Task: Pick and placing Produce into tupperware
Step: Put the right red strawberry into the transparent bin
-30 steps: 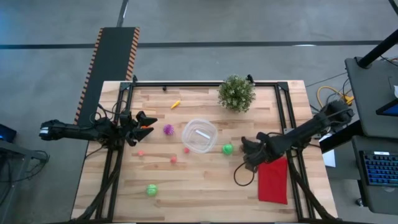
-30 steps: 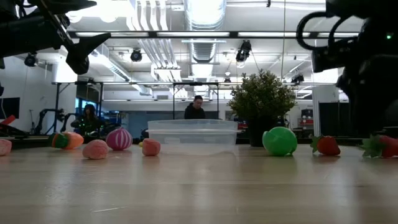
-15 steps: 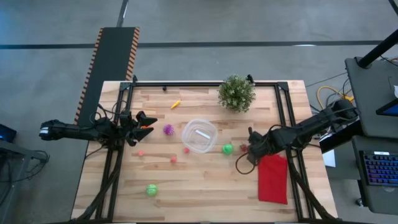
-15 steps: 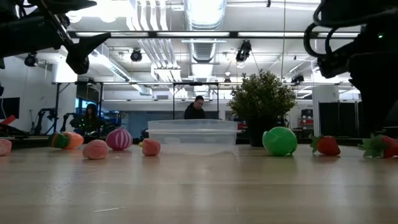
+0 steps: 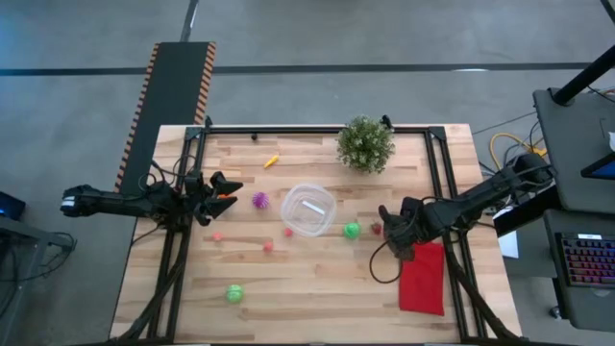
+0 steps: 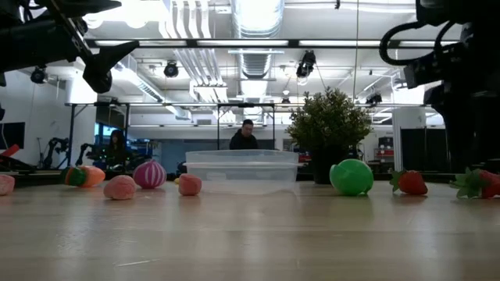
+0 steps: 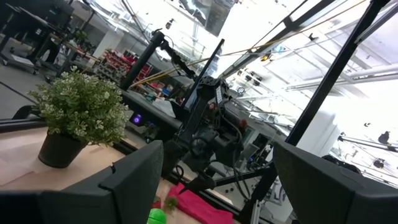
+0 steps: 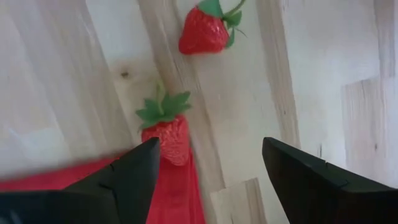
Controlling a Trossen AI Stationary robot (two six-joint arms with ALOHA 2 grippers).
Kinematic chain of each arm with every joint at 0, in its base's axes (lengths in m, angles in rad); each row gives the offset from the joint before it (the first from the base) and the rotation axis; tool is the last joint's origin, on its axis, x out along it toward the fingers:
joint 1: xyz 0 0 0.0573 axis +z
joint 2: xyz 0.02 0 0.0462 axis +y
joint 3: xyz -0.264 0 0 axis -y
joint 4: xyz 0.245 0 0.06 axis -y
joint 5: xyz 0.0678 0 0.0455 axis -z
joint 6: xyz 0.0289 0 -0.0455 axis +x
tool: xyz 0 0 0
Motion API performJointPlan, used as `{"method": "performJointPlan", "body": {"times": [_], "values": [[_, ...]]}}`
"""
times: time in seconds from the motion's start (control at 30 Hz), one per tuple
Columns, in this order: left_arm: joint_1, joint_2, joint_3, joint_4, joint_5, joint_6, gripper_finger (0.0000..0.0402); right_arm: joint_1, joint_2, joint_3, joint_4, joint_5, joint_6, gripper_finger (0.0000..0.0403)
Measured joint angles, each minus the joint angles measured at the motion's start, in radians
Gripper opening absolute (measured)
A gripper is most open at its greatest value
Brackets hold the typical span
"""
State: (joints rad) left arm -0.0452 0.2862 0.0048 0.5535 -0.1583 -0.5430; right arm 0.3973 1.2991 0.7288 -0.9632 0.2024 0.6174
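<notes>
The tupperware is a clear round bowl standing mid-table, also seen in the low view. Produce lies scattered around it: a purple piece, a green one, small pink ones, and another green one. My right gripper points down, open, over two strawberries: one on bare wood, one resting partly on the red cloth. Its own view shows nothing between the fingers. My left gripper waits open at the left edge.
A bushy potted plant stands at the far edge, right of centre. The flat red cloth lies near the right edge under the right arm. A small orange-yellow piece lies far left of the plant. Black frame rails border the table.
My right gripper has opened, rolled about its wrist, and drawn back slightly toward the table's right edge, uncovering a strawberry beside the green piece in the high view. The produce and the bowl have stayed where they were.
</notes>
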Motion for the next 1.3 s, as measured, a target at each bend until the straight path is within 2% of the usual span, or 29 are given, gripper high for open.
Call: {"method": "performJointPlan", "body": {"times": [0.33, 0.57, 0.97, 1.3], "values": [[0.000, 0.000, 0.000, -0.002, 0.000, 0.000, 0.0290, 0.001, 0.000, -0.007, 0.013, -0.006, -0.095, 0.0277], [0.000, 0.000, 0.000, -0.002, 0.000, 0.000, 0.0290, 0.023, 0.046, -0.008, 0.074, -0.052, -0.075, 0.0277], [0.000, -0.001, 0.000, -0.001, 0.000, 0.000, 0.0290, 0.028, 0.108, -0.026, 0.112, -0.057, -0.033, 0.0269], [0.000, 0.000, 0.000, -0.001, 0.000, 0.000, 0.0290, 0.028, 0.118, -0.024, 0.118, -0.057, -0.023, 0.0242]]}}
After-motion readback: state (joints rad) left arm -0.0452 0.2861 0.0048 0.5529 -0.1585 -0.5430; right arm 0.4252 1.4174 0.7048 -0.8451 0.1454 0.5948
